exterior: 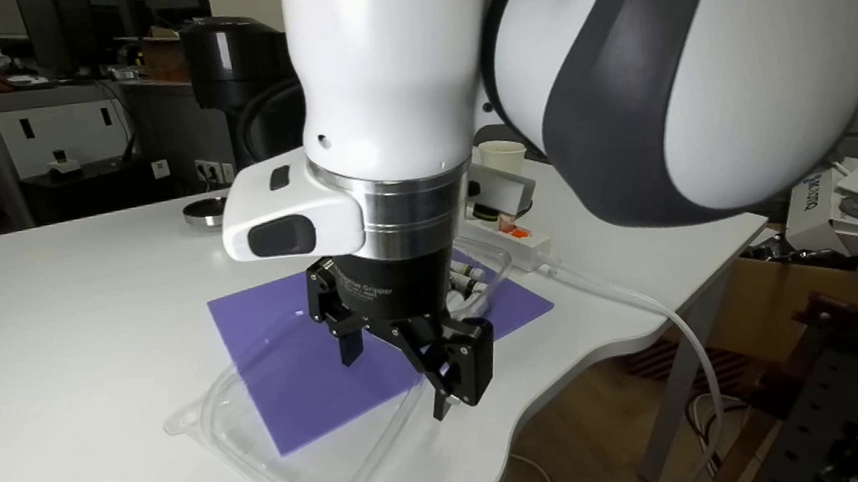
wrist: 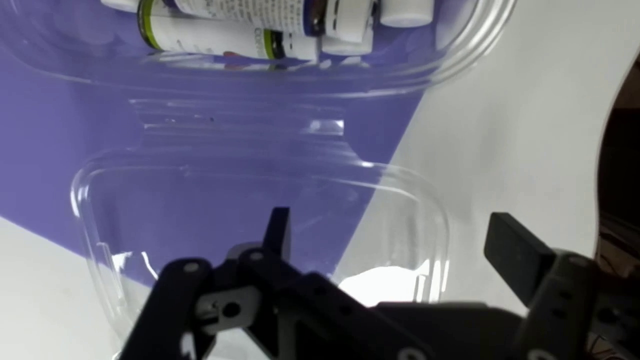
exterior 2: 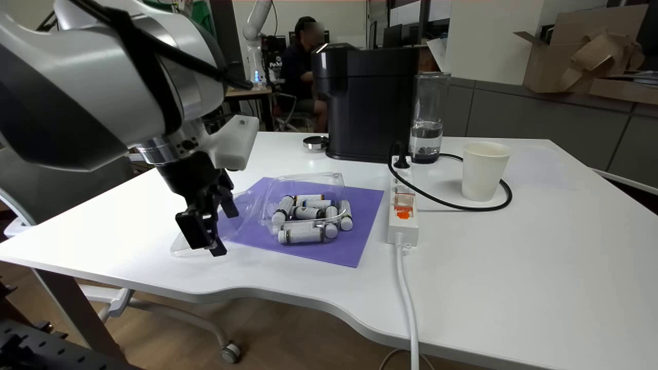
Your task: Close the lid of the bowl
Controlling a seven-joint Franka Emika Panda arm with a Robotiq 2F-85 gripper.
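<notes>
The bowl is a clear plastic container holding several small white bottles, on a purple mat in both exterior views (exterior: 499,254) (exterior 2: 308,184). In the wrist view its rim (wrist: 487,25) is at the top. The clear lid (wrist: 240,200) lies flat and open, joined to the bowl by a hinge strip (wrist: 240,125). It rests partly on the mat and partly on the table, also in both exterior views (exterior: 317,472) (exterior 2: 187,246). My gripper (exterior: 396,378) (exterior 2: 223,227) (wrist: 390,220) is open and empty over the lid's side edge. One finger is over the lid, the other outside it. Contact cannot be told.
The purple mat (exterior 2: 354,252) lies under the bowl. A white power strip (exterior 2: 403,221) with a cable stands beside it. A white cup (exterior 2: 483,172), a black machine (exterior 2: 372,103) and a metal dish (exterior 2: 314,143) stand farther back. The table's curved edge (exterior: 529,420) is near the gripper.
</notes>
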